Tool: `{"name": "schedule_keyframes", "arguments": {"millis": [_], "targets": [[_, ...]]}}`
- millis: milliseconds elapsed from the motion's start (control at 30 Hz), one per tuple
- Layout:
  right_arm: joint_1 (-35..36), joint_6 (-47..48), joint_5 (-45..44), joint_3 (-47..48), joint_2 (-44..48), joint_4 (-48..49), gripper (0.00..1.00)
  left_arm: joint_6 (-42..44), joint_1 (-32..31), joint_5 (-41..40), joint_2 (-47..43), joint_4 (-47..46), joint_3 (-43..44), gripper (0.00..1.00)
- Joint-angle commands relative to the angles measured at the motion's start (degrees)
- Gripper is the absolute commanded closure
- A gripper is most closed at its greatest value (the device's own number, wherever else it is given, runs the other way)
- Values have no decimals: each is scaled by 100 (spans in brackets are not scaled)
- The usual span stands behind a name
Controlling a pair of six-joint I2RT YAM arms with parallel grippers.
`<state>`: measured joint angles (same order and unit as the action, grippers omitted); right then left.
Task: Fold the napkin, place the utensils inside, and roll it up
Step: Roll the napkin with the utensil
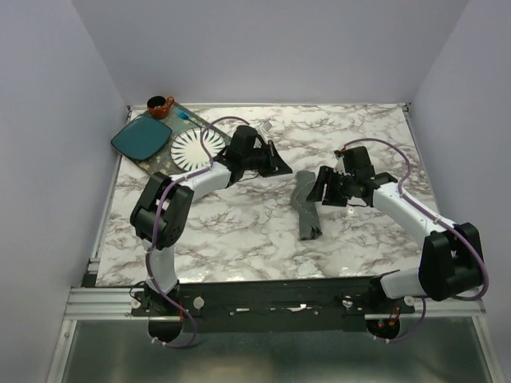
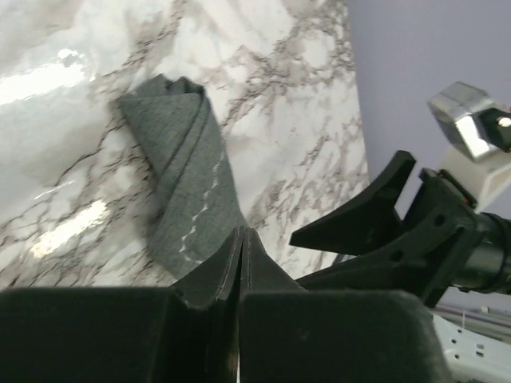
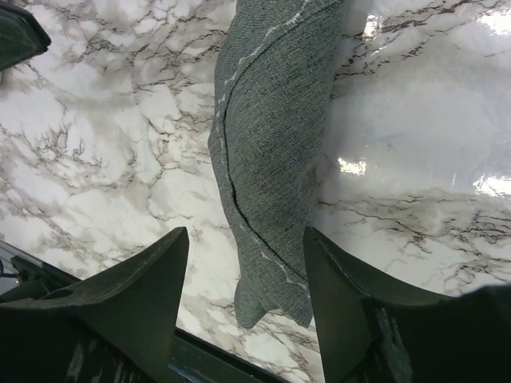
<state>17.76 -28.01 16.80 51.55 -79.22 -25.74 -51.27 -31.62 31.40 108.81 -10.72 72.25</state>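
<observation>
**Grey cloth roll lies on the marble between one clenched claw and one spread claw**

Grey and soft, the dark plain napkin (image 1: 306,209) is rolled into a long, loose bundle. It lies on the white, grey-veined marble table (image 1: 239,239), near the middle and between the two arms. In the top view the roll runs roughly from far to near, with its nearer end pointing toward the arm bases. The wrist views show overlapping layers and a pale line of stitching along one edge of the cloth (image 3: 275,144).

The left claw (image 2: 242,233) is clenched. Its two black fingers are pressed flat against each other with nothing between them. From its own camera the roll (image 2: 188,171) stretches away from the closed tips. Its near end meets the fingertips in that picture, but whether cloth and claw actually touch is hard to tell from this angle. From above, the left claw (image 1: 284,168) sits just beside the far end of the roll.

The right claw (image 3: 244,233) is released, with its fingers spread wide. The lower end of the roll lies on the table in the gap between them, and neither finger appears to press on it. In the top view the right claw (image 1: 313,188) points at the roll from the right.

At the far left corner sit a teal square plate (image 1: 140,138), a white ribbed round plate (image 1: 194,148) and a small brown cup (image 1: 159,105), well apart from the napkin.
</observation>
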Motion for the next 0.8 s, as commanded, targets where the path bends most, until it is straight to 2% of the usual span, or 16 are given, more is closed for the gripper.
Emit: {"name": "schedule_keyframes", "arguments": {"millis": [0,367,767], "targets": [[-79,15,-124,224,-199,-98,32,626,-73,-512,34,940,-132,98],[-255,-12,-63,233,-304,-98,32,908,-564,-837,623,1493,202,100],[-264,24,34,224,-234,-28,31,742,-688,-671,1141,1284,439,100]]}}
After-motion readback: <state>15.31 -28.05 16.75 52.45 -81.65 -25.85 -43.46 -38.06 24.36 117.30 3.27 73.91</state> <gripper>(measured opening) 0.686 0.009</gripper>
